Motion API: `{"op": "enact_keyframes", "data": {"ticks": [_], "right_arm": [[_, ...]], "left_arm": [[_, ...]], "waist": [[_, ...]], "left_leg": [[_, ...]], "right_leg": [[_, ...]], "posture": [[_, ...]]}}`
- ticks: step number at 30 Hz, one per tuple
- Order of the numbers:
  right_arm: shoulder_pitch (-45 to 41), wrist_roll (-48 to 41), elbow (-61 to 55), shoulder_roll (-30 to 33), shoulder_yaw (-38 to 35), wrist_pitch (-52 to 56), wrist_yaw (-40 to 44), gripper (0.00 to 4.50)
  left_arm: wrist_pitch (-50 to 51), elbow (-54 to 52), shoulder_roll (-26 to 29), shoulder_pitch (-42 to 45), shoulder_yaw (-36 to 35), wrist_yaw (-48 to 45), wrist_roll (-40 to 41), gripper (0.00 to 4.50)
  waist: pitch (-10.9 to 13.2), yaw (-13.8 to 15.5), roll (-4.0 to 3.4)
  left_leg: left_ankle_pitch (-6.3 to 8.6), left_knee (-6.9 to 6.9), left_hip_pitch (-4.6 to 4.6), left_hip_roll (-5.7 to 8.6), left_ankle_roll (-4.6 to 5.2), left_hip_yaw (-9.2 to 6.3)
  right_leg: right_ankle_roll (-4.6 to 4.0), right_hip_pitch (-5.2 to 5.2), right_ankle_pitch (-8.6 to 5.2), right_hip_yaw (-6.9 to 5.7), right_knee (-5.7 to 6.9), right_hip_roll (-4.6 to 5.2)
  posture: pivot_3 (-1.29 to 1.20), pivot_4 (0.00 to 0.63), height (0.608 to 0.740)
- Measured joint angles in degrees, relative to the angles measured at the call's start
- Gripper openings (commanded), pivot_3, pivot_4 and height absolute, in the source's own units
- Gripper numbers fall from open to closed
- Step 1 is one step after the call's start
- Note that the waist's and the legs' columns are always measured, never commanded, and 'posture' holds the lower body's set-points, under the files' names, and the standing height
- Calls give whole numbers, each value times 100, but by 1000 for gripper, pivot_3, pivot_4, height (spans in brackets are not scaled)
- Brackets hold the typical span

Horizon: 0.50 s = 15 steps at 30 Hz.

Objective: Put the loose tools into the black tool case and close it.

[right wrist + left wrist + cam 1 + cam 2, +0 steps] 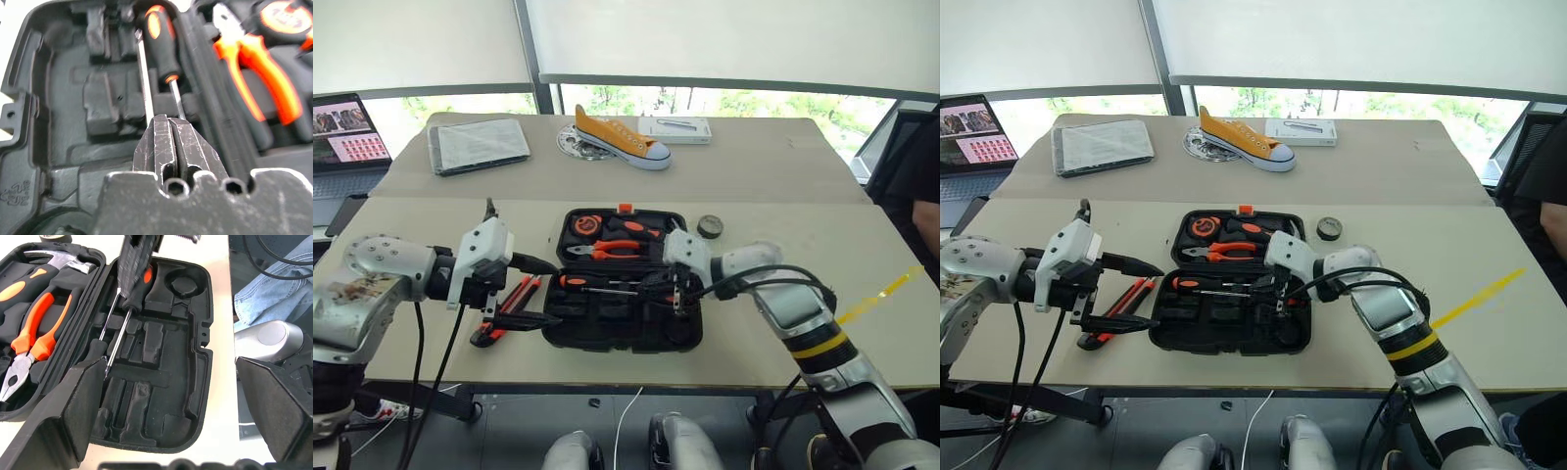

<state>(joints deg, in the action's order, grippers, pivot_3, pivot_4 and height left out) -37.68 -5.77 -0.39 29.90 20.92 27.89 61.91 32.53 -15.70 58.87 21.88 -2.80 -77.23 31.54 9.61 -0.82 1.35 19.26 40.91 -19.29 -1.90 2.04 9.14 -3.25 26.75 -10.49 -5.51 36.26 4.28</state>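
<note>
Right tool (168, 128) nearest the lens, fingers pressed together over the near tray of the black case (607, 338), tips at two steel shafts; whether one shaft was pinched between them, could not tell. Black-and-orange screwdriver (161, 46) lay along the hinge side of that tray, a second thin shaft just beside it. Left tool (536, 291) hung spread wide and empty beside the case, above loose orange-and-black tools (509, 305) on the counter (411, 235). Small black tape roll (710, 227) sat on the counter just beyond the case's far right corner.

Step judged as seating a screwdriver in its slot. Best done by lining the shaft with the moulded groove, pressing handle down first, then shaft, flat, so the lid can shut later.

Case: matte black moulded plastic, rounded corners, stepped recesses, open flat. Far half held orange-handled pliers (607, 251) and a tape measure (587, 224). Shafts slim, polished, likely to roll. Handles rubbery, ribbed. Tool fingers scuffed black.
</note>
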Motion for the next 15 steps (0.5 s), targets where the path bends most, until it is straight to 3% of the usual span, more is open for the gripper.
{"op": "enact_keyframes", "data": {"ticks": [9,15], "right_arm": [[-23,464,62,15,319,-403,-141,14],[104,147,45,-160,28,-258,-99,14]], "left_arm": [[-175,220,-21,38,83,-36,-111,4500],[-230,254,-109,-13,161,67,-183,4500]], "waist": [[-21,0,9],[-23,-2,11]], "left_leg": [[0,-3,13,-1,0,8],[0,-4,23,-4,-1,6]], "right_leg": [[7,-8,-4,0,1,-1],[30,-20,-18,7,0,0]], "posture": [[0,150,733],[0,150,733]]}}
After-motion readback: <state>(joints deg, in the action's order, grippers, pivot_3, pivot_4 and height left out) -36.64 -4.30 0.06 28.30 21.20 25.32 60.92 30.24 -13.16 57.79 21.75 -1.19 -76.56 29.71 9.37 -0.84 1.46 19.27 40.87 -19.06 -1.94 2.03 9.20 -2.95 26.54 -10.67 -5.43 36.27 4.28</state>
